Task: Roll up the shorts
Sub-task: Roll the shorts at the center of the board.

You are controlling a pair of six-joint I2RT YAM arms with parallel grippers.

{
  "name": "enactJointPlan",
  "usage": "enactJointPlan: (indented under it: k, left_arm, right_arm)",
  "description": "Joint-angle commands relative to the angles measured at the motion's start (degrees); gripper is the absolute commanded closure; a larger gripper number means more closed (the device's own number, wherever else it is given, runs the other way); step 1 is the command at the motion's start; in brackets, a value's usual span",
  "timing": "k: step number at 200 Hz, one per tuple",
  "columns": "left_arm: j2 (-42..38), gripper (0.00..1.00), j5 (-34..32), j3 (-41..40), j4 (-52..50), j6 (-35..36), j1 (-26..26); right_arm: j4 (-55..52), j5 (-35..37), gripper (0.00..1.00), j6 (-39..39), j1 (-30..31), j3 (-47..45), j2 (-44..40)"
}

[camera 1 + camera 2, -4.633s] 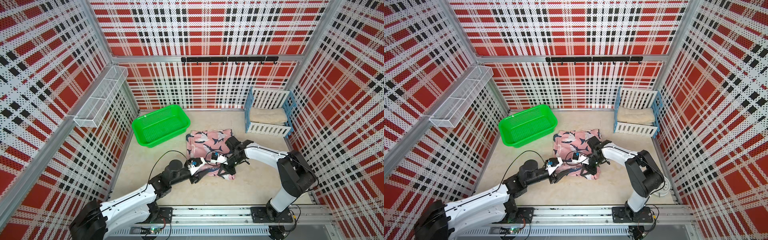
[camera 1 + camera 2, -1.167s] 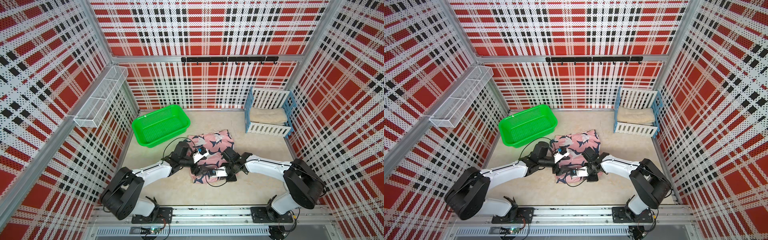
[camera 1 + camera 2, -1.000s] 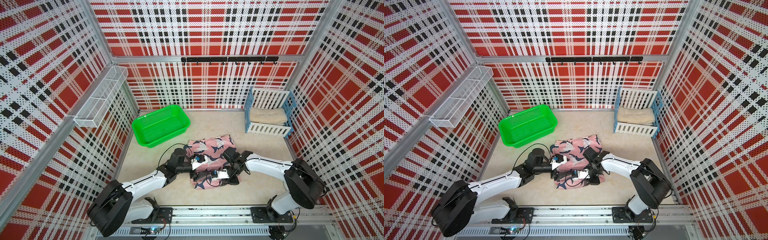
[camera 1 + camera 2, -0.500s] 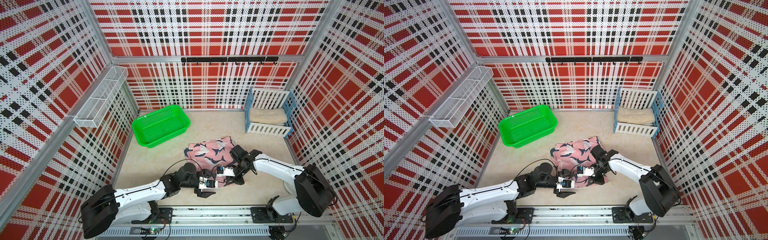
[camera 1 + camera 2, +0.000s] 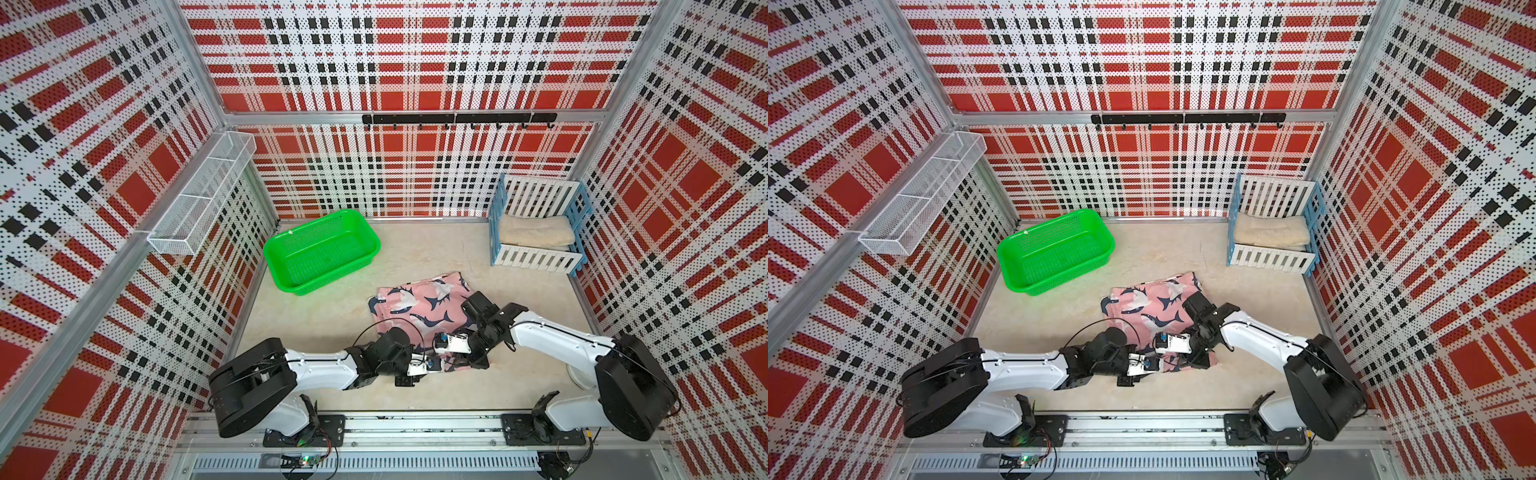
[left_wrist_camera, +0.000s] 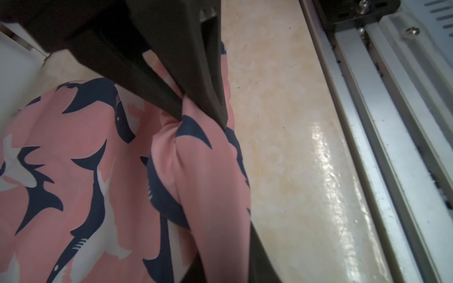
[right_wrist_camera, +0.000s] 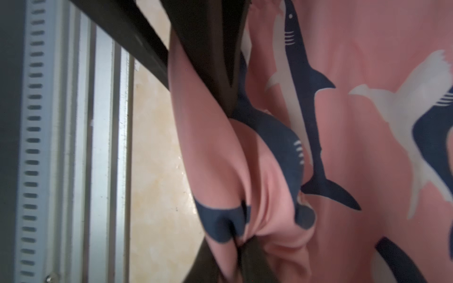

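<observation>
Firmly, left tool on shorts.

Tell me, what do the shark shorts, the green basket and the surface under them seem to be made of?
The shorts: thin, soft cloth, matte; it bunches into smooth folds. The green basket: moulded plastic, glossy, with perforated walls and floor. The tabletop: hard, polished, cream marbled surface with bright glare; stone or laminate, I cannot tell which.
</observation>
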Motion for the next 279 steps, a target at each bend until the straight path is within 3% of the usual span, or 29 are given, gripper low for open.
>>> enactJointPlan:
  k: [1,21,44,61,92,116,129,147,163,170,181,198,203,212,225,230,235,242,252,279]
  left_arm:
    - [-0.4,0.9,11.2,1.4,-2.0,-2.8,5.2]
    - [1.8,0.91,18.0,3.6,-6.5,-2.9,8.7]
    - [9.3,0.97,24.2,9.6,-13.7,-3.6,11.4]
    - [14.3,1.0,28.6,13.2,-18.2,-3.6,13.8]
    - [19.1,1.0,36.3,17.7,-23.9,-3.3,18.9]
    - [22.8,1.0,45.5,20.4,-30.9,0.0,22.3]
    - [25.8,1.0,49.0,23.1,-39.4,6.2,22.9]
    - [31.2,1.0,51.9,28.4,-56.8,21.7,23.0]
    - [35.4,1.0,56.6,31.9,-65.3,29.8,23.0]
    - [37.9,1.0,58.3,34.1,-74.1,38.3,23.1]
    - [42.3,1.0,59.5,37.7,-91.4,59.1,23.2]
    - [45.5,1.0,61.9,38.7,-92.1,58.1,23.7]
    - [46.0,1.0,61.6,38.4,-92.1,58.2,23.7]
    - [46.2,1.0,60.3,37.8,-92.0,59.0,23.6]
    - [44.4,1.0,60.4,36.8,-92.0,60.6,23.4]
    - [43.2,1.0,60.6,36.3,-92.0,61.7,23.4]
    - [41.8,0.95,60.6,35.7,-92.0,63.1,23.4]
    - [39.6,0.8,60.6,34.9,-92.0,65.2,23.5]
    - [36.8,0.51,60.8,33.9,-92.0,67.3,24.0]
    - [31.3,0.0,61.7,32.2,-92.0,72.0,24.9]
  right_arm:
    - [6.8,9.2,0.63,1.0,-0.1,-2.4,-7.7]
    - [12.2,15.8,0.54,0.3,-0.3,-6.0,-16.3]
    - [13.8,19.9,0.54,-1.1,-0.3,-9.0,-25.4]
    - [11.5,18.9,0.55,-2.8,-0.1,-9.7,-29.9]
    - [6.0,15.8,0.57,-7.3,3.7,-11.3,-34.6]
    - [5.5,19.5,0.49,-7.2,9.8,-13.9,-34.4]
    - [7.9,22.9,0.34,-6.8,13.0,-15.3,-32.8]
    - [12.1,25.1,0.28,-6.1,15.3,-16.1,-28.6]
    - [16.5,27.8,0.18,-5.6,17.6,-16.8,-23.8]
    - [18.3,29.9,0.17,-5.5,18.7,-16.9,-21.4]
    - [20.8,32.7,0.15,-4.8,19.9,-16.8,-17.7]
    - [24.1,35.7,0.15,-3.8,20.4,-16.6,-12.7]
    - [24.4,36.1,0.19,-3.5,20.4,-16.3,-11.5]
    - [24.8,35.8,0.35,-2.5,20.6,-15.6,-9.7]
    - [24.4,33.8,0.72,-1.3,20.5,-14.9,-8.0]
    - [24.0,32.7,0.82,-1.1,20.5,-14.7,-7.5]
    - [23.7,31.5,0.9,-0.8,20.4,-14.5,-7.3]
    - [22.5,29.6,1.0,-0.4,20.4,-14.2,-7.1]
    - [21.1,27.5,1.0,0.0,20.1,-13.9,-7.2]
    - [14.8,17.7,1.0,0.8,15.9,-11.2,-8.0]
